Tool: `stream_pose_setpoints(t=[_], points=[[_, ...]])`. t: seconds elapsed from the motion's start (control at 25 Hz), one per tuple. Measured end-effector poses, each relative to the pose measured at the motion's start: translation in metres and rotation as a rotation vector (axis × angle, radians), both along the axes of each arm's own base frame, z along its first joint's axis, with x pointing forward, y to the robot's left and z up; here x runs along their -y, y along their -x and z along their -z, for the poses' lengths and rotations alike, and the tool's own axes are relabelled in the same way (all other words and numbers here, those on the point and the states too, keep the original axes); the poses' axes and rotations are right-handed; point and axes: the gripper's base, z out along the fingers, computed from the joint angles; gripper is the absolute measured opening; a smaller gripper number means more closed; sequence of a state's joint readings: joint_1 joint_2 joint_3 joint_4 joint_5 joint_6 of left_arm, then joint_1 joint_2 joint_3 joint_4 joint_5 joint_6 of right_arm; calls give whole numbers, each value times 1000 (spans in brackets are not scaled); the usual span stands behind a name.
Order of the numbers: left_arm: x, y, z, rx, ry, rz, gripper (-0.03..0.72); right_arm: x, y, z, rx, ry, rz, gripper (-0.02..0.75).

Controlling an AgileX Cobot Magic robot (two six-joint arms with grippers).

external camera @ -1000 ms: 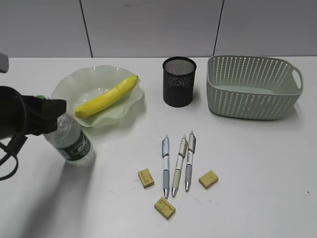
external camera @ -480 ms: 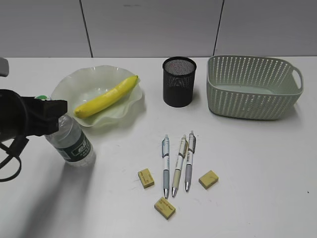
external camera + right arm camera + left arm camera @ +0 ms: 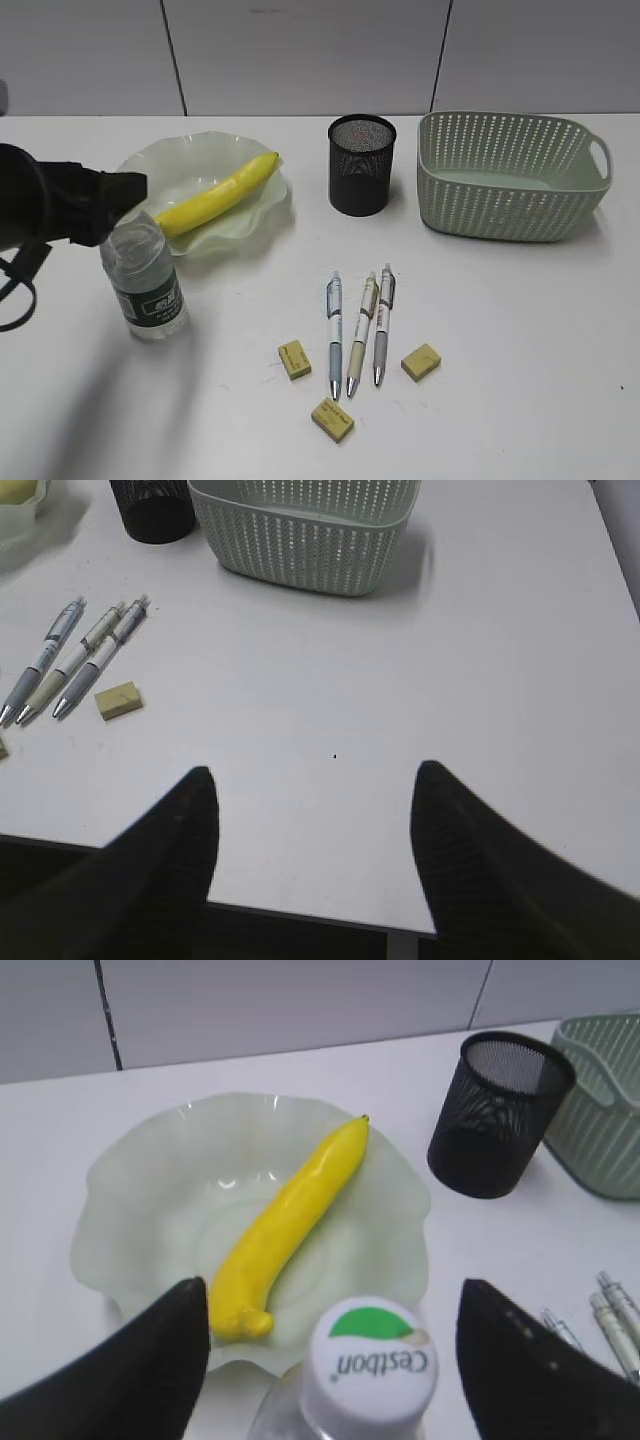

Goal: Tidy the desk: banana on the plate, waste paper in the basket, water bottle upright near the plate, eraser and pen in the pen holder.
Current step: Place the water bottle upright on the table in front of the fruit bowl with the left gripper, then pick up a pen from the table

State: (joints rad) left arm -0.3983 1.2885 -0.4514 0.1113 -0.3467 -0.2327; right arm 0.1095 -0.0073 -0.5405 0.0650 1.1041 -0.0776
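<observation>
The water bottle (image 3: 145, 285) stands upright on the desk (image 3: 520, 340) just in front of the plate (image 3: 135, 172). Its white cap (image 3: 370, 1365) sits between the fingers of my left gripper (image 3: 330, 1300), which is open, with a gap on both sides. The banana (image 3: 215, 197) lies in the plate. Three pens (image 3: 358, 325) lie side by side in mid-desk with three yellow erasers (image 3: 294, 359) around them. The pen holder (image 3: 362, 165) and basket (image 3: 510, 175) stand at the back. My right gripper (image 3: 312, 775) hangs open over the desk's front edge. The waste paper is out of view.
The basket (image 3: 300, 530) and the pen holder (image 3: 152, 505) stand far ahead of the right gripper, the pens (image 3: 70, 660) and one eraser (image 3: 119, 700) to its left. Bare white desk lies between the right gripper and the basket.
The bottle was tilted in the left gripper; now it stands upright, and the left jaws have opened off it and lifted slightly. The right gripper has not moved.
</observation>
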Motion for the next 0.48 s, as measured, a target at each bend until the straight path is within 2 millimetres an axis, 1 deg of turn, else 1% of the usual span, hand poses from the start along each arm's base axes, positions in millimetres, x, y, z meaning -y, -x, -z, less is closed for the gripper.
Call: stream_pose_setpoints(t=[0.12, 0.16, 0.24, 0.32, 0.36, 0.48], points=[[-8, 15, -24, 6, -18, -9, 580, 0, 0, 0, 0, -1, 0, 483], [-12, 22, -35, 2, -37, -12, 580, 0, 0, 0, 1, -1, 0, 483], [-23, 40, -54, -60, -120, -30, 578, 0, -1, 0, 8, -5, -1, 483], [-40, 66, -75, -99, -187, -66, 570, -2, -4, 2, 18, -18, -7, 483], [-51, 85, -85, -107, -211, -93, 561, -2, -5, 3, 18, -25, -11, 483], [-78, 133, -91, -184, -262, -164, 529, -3, -6, 3, 26, -34, -15, 483]])
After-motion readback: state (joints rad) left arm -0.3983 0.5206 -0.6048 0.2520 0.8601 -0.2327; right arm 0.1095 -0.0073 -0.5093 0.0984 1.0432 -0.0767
